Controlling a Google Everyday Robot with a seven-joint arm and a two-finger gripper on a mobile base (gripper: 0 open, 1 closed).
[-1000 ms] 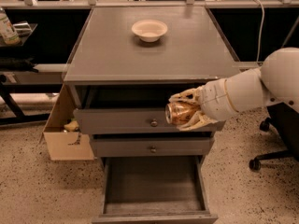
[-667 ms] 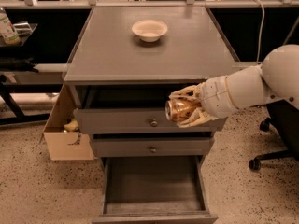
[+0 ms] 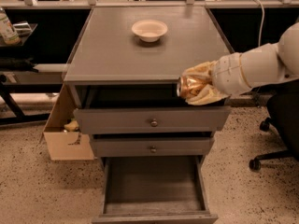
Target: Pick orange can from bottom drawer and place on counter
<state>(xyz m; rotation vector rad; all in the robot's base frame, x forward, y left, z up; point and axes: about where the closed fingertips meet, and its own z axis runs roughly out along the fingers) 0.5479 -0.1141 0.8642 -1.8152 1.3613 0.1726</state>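
Grey wood all round: the bottom drawer stands pulled well out at the foot of the cabinet, its plain grey floor in full view. The top drawer is out a little way, leaving a dark gap under the table, and I cannot see into that gap. The middle drawer sits just proud of the cabinet. Each of these two has a round metal knob at its middle. A white bowl sits towards the back of the table, well apart from my tool. Left of the cabinet an open cardboard box rests on the floor with something pale yellow inside that I cannot make out.

My tool, wrapped in a tan covering, is closed round the orange can. The can lies on its side in the grip, one silver end facing left. It hangs at the front right corner of the table, at about the level of the front edge and above the top drawer's front, not resting on the table. My white arm comes in from the right, roughly level.

Below is a speckled beige floor. A dark office chair stands at the right, and dark shelves flank the cabinet; a bottle stands on the left one.
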